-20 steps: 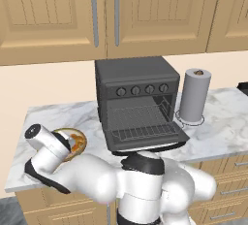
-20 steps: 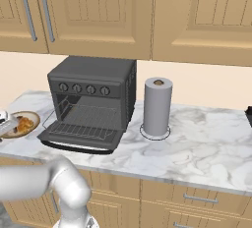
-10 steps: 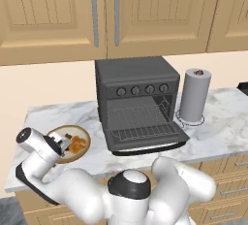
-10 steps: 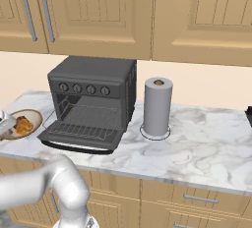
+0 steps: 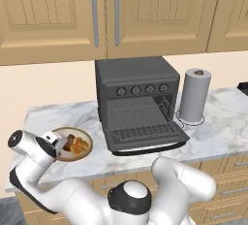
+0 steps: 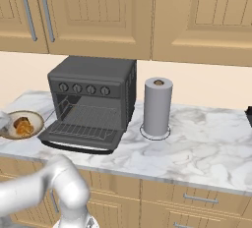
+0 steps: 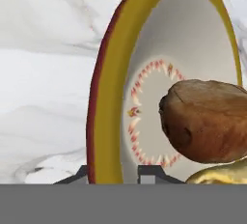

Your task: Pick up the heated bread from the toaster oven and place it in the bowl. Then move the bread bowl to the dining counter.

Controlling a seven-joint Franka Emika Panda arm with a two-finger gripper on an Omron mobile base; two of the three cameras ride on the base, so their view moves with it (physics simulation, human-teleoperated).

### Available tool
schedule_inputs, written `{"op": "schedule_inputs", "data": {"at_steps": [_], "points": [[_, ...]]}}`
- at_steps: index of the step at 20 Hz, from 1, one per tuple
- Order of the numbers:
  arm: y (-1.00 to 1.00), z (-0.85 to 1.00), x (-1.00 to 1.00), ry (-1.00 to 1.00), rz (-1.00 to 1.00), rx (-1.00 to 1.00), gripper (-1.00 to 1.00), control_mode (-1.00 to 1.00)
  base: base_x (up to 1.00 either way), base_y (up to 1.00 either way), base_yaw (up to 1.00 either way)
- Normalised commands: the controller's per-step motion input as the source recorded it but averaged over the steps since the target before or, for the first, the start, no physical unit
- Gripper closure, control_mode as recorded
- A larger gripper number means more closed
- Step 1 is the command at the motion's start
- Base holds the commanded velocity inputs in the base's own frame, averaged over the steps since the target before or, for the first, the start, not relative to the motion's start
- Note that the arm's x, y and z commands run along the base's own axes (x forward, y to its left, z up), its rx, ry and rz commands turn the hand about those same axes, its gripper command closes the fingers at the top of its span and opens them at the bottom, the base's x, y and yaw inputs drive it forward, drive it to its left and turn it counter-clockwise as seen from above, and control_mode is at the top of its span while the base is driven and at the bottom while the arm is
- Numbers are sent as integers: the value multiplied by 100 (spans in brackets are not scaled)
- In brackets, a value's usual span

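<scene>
The bowl sits on the marble counter left of the toaster oven, whose door hangs open over a bare wire rack. Inside the dish lie the golden heated bread and a dark brown chunk, touching each other. The gripper is down at the bowl's near-left edge, and from the hand view its two fingertips stand either side of the rim, one outside and one inside; whether they are actually pinching it I cannot tell. To my eye the bread step looks done and the carry to the dining counter is what remains. The bowl looks rigid and smooth, likely glazed and a bit slippery, so a pinch on the rim is the sensible hold, but it would hang off-centre from that one point. The loose pieces could slide or roll if it tips, so keeping it level matters.
</scene>
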Motion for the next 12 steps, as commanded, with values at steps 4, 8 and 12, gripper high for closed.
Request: {"op": "schedule_inputs", "data": {"at_steps": [4,8,12], "points": [[-12,48,-50,-26,0,-20,100,-100,0,0,0],[-21,55,-52,-28,0,-24,100,-100,0,0,0],[-27,61,-40,-25,0,-27,100,-100,0,0,0]]}}
